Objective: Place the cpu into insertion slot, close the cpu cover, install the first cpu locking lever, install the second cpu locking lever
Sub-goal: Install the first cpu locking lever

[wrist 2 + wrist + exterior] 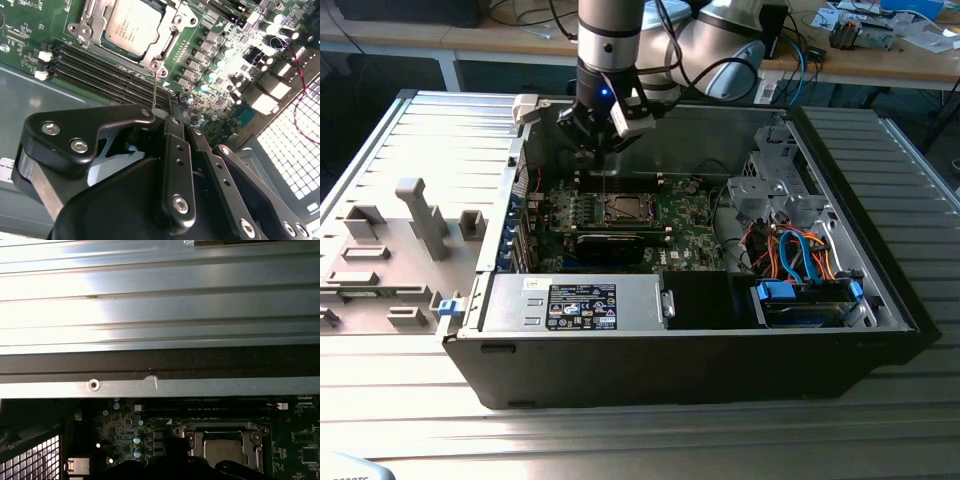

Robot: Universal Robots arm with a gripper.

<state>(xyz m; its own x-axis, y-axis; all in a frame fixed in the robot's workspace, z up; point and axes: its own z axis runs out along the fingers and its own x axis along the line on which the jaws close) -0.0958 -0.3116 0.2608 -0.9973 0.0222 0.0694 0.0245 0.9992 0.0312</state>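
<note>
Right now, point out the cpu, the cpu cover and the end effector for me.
cpu point(132, 26), second wrist view, middle of its silvery top.
cpu cover point(167, 41), second wrist view, frame edge beside the chip.
end effector point(603, 128), exterior view, black body above the motherboard.

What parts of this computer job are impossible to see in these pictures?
- Silvery square cpu: lower edge hidden behind the black tool in the first wrist view.
- Thin locking lever: lower end hidden behind the tool in the second wrist view.
- Silver cpu cover: too small in the exterior view.
</note>
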